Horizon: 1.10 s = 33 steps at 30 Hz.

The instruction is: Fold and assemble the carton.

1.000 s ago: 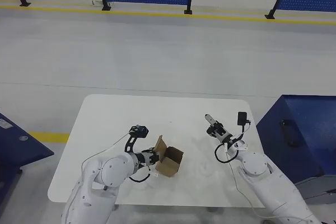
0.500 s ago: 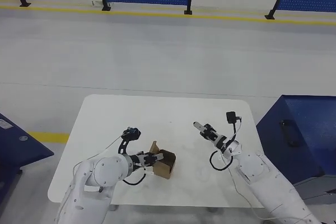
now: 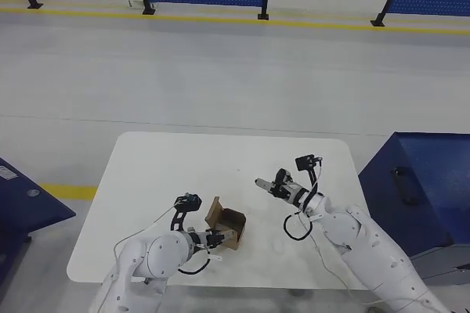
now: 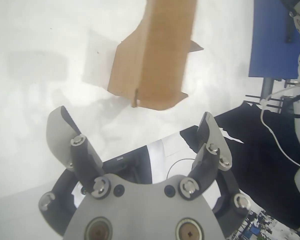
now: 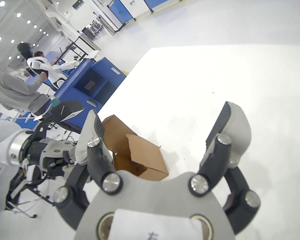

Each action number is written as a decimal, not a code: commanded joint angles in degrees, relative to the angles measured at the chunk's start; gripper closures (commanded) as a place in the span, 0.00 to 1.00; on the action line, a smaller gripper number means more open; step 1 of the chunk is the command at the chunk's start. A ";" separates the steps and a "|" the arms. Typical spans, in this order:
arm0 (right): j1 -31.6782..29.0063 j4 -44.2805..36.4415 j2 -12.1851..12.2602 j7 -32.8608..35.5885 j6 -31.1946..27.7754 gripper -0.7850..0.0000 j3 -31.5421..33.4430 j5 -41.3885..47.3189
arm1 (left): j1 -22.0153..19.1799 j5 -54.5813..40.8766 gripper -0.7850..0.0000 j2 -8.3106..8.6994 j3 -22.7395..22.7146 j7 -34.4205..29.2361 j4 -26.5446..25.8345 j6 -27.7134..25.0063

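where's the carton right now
In the top view the carton sits on the white table near the robot's edge, left of centre, just ahead of the open left gripper; the right gripper hovers apart to its right.

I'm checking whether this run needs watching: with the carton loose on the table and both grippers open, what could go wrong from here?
1. Neither the left gripper nor the right gripper holds the carton, so a one-sided push may slide or spin it rather than fold it.
2. It lies toward the near edge of the table; a slide that way could drop it.
3. One flap stands up loosely and might get crushed sideways.
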 commanded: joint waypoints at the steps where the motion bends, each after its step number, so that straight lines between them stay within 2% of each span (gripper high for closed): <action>1: 1.27 0.76 -0.12 1.76 1.37 0.00 -0.47 -3.70 | -0.43 0.00 0.00 -0.09 0.73 0.68 1.36 0.23; 4: 2.09 0.41 -0.68 2.70 2.20 0.00 -2.40 -8.67 | -1.50 2.36 0.00 -0.16 2.26 1.77 3.23 0.60; 7: 2.44 -0.56 -1.00 0.97 3.36 0.00 -4.62 -19.65 | -2.37 2.73 0.00 -0.28 3.02 1.94 3.86 1.34; 10: 1.95 -1.38 -1.40 0.69 3.32 0.00 -5.87 -23.30 | -2.87 4.18 0.00 -0.24 3.38 1.38 4.59 2.47; 22: 1.29 -2.08 -2.49 1.81 4.68 0.00 -7.30 -32.45 | -4.20 4.68 0.00 -0.27 4.07 0.26 6.66 3.51; 33: -0.58 -4.51 -3.15 3.30 3.90 0.00 -7.41 -36.17 | -5.44 5.95 0.00 -0.40 5.12 0.80 9.29 4.09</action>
